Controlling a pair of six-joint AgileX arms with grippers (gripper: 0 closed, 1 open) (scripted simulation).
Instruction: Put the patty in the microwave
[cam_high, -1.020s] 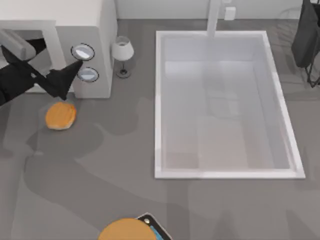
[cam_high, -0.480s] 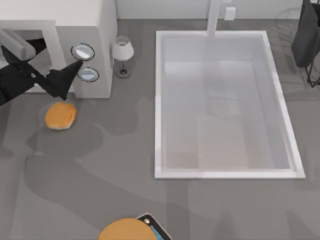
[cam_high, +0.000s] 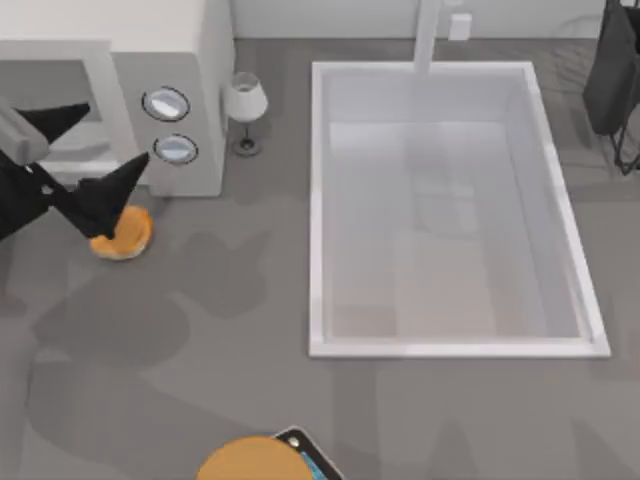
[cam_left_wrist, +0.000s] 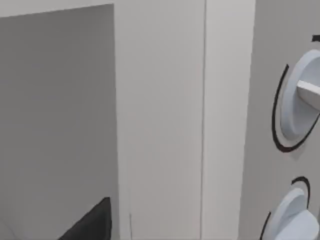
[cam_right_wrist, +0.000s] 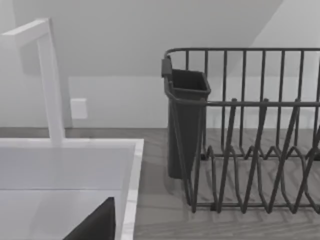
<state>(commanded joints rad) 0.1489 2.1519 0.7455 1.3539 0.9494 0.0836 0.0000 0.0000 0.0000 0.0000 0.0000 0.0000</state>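
Your left gripper (cam_high: 90, 160) sits w/ fingers spread wide by the microwave (cam_high: 190, 60) front, patty (cam_high: 125, 235) on the table just below one fingertip, so left arm's nearer; right state unclear.

A rendered kitchen countertop, by its fittings. A large white sink basin (cam_high: 450, 210) is set into the grey counter (cam_high: 250, 330) across the centre and right of the top view, with a white faucet (cam_high: 430, 35) rising at its far edge. At the upper left stands the microwave (cam_high: 150, 60) with two round dials (cam_high: 166, 104), and a dark wire dish rack (cam_right_wrist: 250, 135) with a cutlery holder (cam_right_wrist: 186, 125) sits beside the sink.
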